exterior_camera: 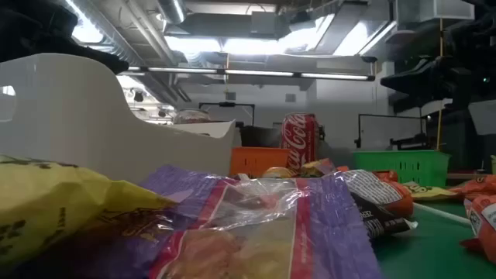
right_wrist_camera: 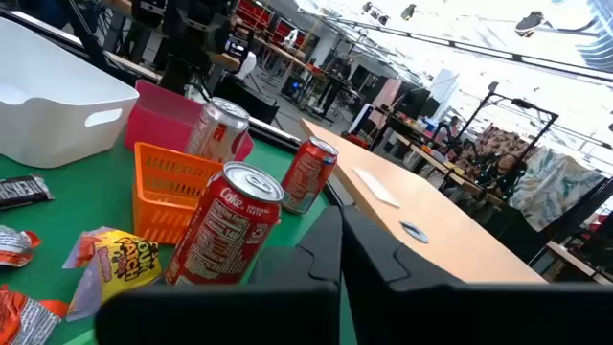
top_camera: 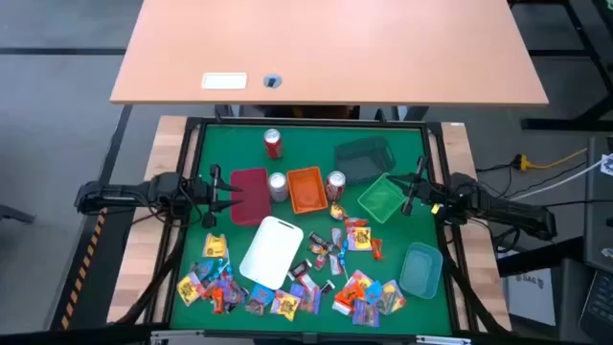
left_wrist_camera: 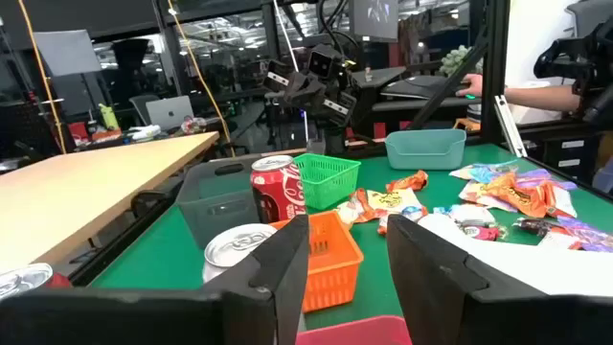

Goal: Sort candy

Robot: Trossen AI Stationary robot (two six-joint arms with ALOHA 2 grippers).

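Low view blocked by candy (exterior_camera: 232, 225) wrappers, left tool (left_wrist_camera: 347, 251) apart and empty, right tool (right_wrist_camera: 342, 230) closed, empty.

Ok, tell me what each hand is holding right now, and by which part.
Nothing is held. The left hand is open and empty above the trays; the right hand is shut on nothing, near the red can.

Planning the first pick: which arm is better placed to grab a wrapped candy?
Left, probably: the left gripper is open, the right gripper shut; both wait beside the trays, not above the small bright wrapped candies.
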